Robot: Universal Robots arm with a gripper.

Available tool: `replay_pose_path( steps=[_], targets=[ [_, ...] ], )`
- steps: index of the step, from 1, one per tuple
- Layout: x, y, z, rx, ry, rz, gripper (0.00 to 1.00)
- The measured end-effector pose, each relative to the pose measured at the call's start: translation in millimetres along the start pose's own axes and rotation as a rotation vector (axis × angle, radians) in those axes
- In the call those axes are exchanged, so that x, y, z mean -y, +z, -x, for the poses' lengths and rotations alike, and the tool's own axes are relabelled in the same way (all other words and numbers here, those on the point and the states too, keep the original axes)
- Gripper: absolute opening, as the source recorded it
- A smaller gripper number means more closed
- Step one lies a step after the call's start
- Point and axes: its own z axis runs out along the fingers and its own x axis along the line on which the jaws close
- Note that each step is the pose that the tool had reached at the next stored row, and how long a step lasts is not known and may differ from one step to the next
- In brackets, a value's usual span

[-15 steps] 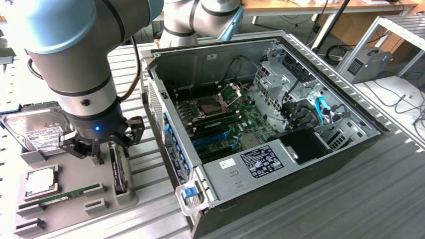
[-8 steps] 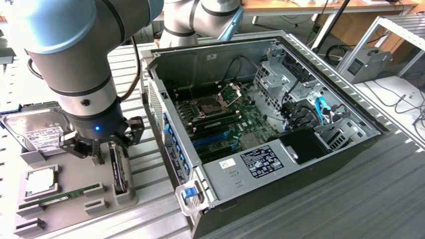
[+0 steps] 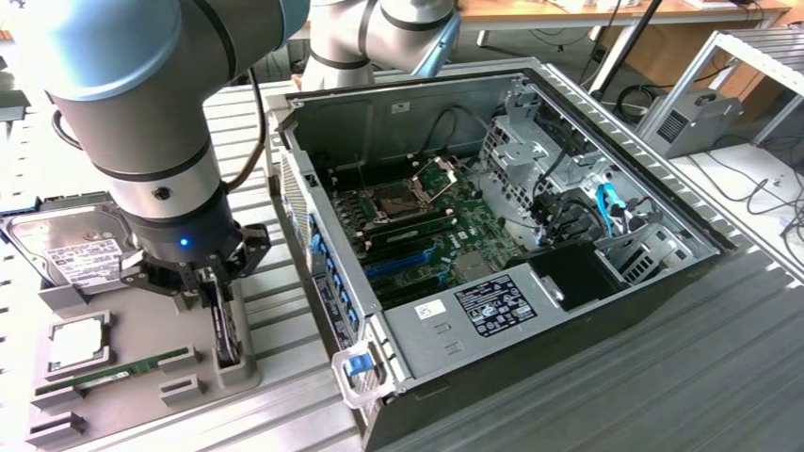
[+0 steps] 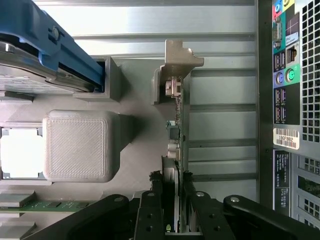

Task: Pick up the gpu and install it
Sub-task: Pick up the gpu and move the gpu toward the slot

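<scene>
Step in hand judged as the pick-up; installation not yet begun, no card seen seated in the open computer case (image 3: 415,330). Gripper (image 3: 217,294) is lowered over the grey parts tray (image 3: 151,320) on the counter (image 3: 603,395), beside the case. The gpu (image 4: 179,125) is stood on 1 edge in the tray's slotted holder, bracket end away from the wrist. Jaws are seen drawn in against its 2 faces, pinching the near end. Next move judged to call for a square, firm hold and a straight pull out of the slot, without tilt.
</scene>
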Motion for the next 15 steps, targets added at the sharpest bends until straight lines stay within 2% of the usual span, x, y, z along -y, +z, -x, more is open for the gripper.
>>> replay_pose_path(
  steps=[10,15],
  targets=[
    [-1.3,-0.5,0.0,0.0000,0.000,0.0001,0.26],
    [-1.6,-5.8,0.1,-0.0001,0.000,0.0004,0.26]
  ],
)
